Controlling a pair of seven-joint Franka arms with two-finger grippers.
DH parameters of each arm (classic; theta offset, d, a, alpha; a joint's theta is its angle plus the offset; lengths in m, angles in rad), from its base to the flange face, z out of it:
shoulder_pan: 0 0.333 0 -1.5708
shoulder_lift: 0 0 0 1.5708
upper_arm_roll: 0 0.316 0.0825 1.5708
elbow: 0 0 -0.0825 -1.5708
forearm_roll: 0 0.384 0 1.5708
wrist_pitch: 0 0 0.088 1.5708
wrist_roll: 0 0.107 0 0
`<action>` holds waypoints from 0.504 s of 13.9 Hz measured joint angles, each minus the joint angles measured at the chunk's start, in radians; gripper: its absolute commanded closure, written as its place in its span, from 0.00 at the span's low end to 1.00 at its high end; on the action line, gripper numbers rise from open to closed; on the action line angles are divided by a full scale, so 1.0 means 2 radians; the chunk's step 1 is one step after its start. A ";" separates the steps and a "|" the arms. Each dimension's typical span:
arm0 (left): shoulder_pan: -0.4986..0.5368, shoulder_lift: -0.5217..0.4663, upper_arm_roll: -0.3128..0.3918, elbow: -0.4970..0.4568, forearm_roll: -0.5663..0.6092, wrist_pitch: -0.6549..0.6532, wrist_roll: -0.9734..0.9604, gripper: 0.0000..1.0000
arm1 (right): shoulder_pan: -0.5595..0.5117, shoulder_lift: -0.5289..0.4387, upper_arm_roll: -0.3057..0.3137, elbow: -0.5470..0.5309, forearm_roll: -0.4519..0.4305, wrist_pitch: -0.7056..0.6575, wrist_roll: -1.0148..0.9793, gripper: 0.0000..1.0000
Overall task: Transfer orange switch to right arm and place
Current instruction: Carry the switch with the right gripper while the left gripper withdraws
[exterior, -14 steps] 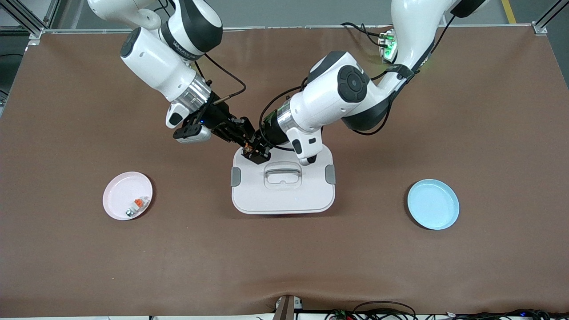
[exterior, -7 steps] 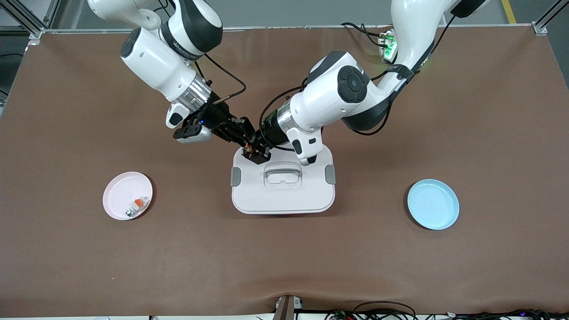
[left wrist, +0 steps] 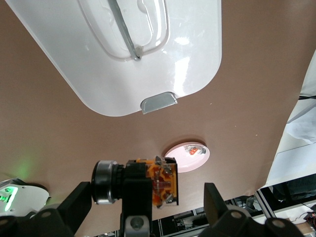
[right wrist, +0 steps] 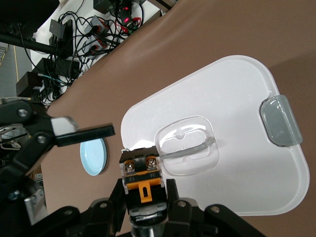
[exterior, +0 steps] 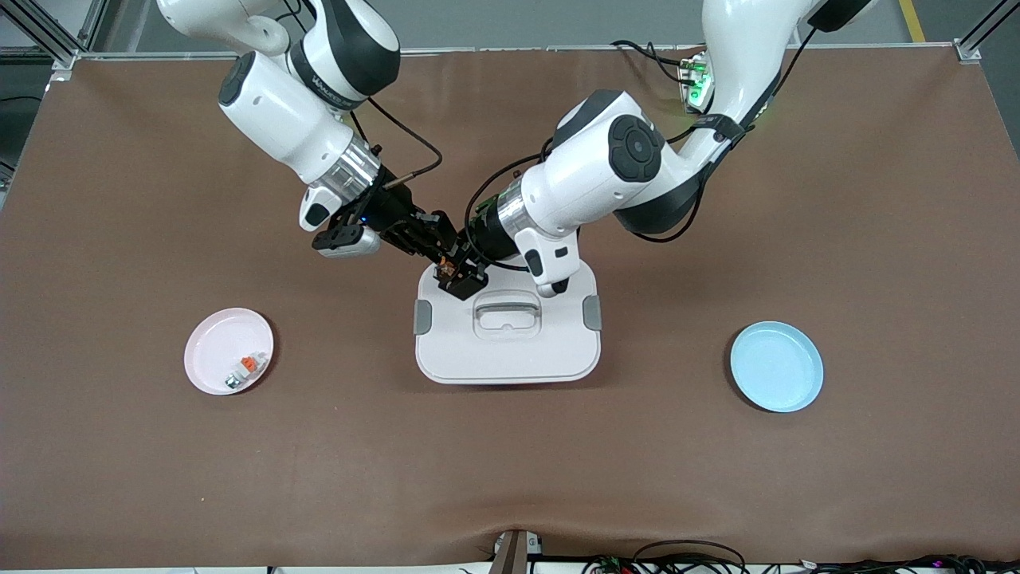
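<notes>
Orange and black, the orange switch is pinched between the fingers of the right gripper, up in the air over the edge of the white lid that lies in the middle of the brown table. The left gripper is seen with its fingers spread wide, one on each side of the switch and not touching it, so the switch is held by the right gripper alone. The two grippers are met over the lid's edge farther from the front camera. A pink plate with a small white-and-orange piece in it is seen toward the right arm's end of the table. A blue plate is seen toward the left arm's end.
</notes>
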 measured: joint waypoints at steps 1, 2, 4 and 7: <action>0.001 -0.002 0.000 0.001 0.000 0.000 0.000 0.00 | 0.000 0.000 0.000 0.000 0.000 0.000 0.000 1.00; 0.004 -0.005 0.000 0.003 0.000 0.000 0.000 0.00 | 0.000 0.000 0.000 0.000 0.000 -0.001 0.000 1.00; 0.019 -0.014 0.002 0.005 0.000 -0.004 0.000 0.00 | 0.000 0.000 -0.001 0.000 -0.003 -0.001 -0.001 1.00; 0.039 -0.021 0.002 0.005 0.041 -0.025 0.004 0.00 | -0.004 0.000 -0.008 -0.001 -0.045 -0.025 -0.003 1.00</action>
